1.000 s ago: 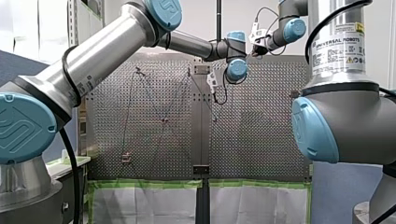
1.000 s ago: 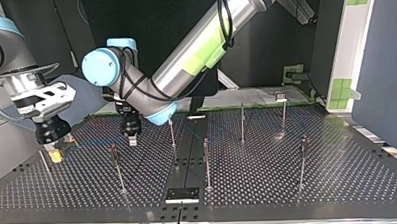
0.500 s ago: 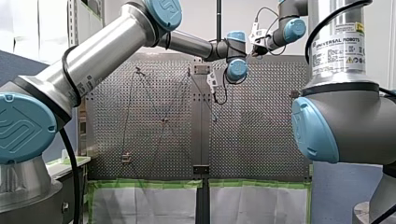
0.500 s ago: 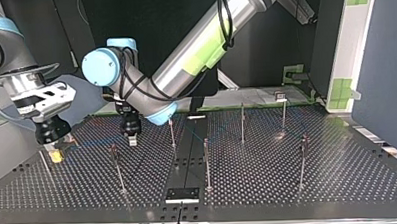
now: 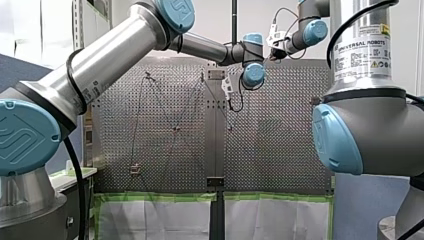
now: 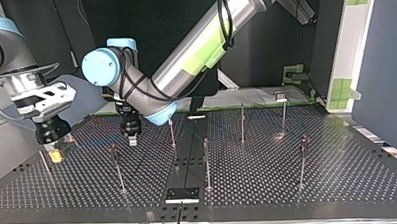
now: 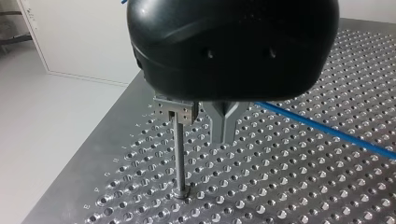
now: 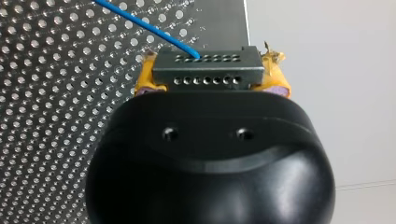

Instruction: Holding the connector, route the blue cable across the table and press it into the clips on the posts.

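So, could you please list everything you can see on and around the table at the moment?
Table: one, perforated metal, under everything.
Posts: at least six, thin metal, upright across the table.
Connector: one, dark grey, gripped at the top view's left.
Cable: one, blue, running from the connector over the table.
Plate: one, black, at the table's near edge in the top view.
Left gripper: one, black, over a post, with the cable passing behind it.
Right gripper: one, black, its yellow fingers shut on the connector.
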